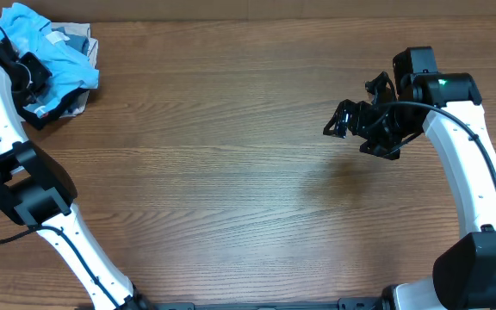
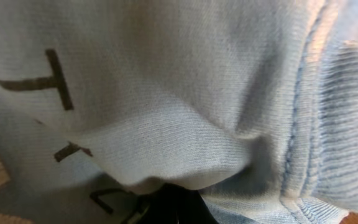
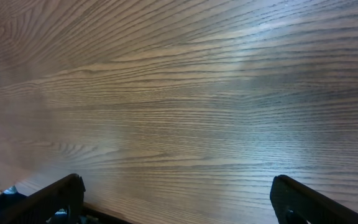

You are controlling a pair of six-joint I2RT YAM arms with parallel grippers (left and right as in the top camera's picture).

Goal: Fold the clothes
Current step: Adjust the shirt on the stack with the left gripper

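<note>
The light sky-blue t-shirt (image 1: 48,47) lies bunched at the table's far left corner, on top of other garments. My left gripper (image 1: 31,76) is down in this pile at the shirt's left edge. In the left wrist view the blue fabric (image 2: 185,93) with dark-looking lettering fills the frame, and its folds run down into the dark jaws (image 2: 174,208), which show as one closed mass gripping the cloth. My right gripper (image 1: 344,120) hovers open and empty over bare wood at the right; its two fingers stand wide apart in the right wrist view (image 3: 179,193).
Under the t-shirt lie folded dark and white garments (image 1: 69,103), next to the table's back edge. The wooden tabletop (image 1: 231,172) stretches between the two arms. The left arm's white links (image 1: 7,138) run along the left side.
</note>
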